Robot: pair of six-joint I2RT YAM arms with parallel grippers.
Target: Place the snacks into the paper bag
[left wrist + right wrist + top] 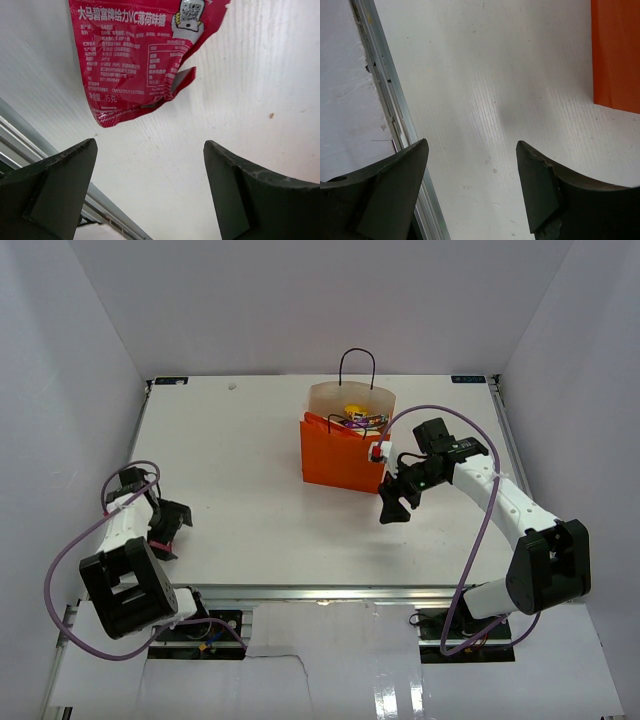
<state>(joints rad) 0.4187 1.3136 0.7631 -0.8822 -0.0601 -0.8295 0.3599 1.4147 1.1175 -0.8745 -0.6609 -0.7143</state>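
The orange paper bag (335, 455) stands upright at the back middle of the table, with small packets (352, 418) showing in its pale mouth. Its lower corner shows in the right wrist view (617, 55). A small red packet (135, 55) with white print lies flat on the table just ahead of my left gripper (150, 145), which is open and empty. In the top view the left gripper (176, 530) is low at the near left. My right gripper (396, 502) is open and empty, just right of and in front of the bag; it also shows in its wrist view (471, 144).
The table's metal edge rail runs close by the left gripper (30, 135) and under the right gripper's left finger (385, 90). The bag's black loop handle (357, 365) stands above its rim. White walls enclose the table on three sides.
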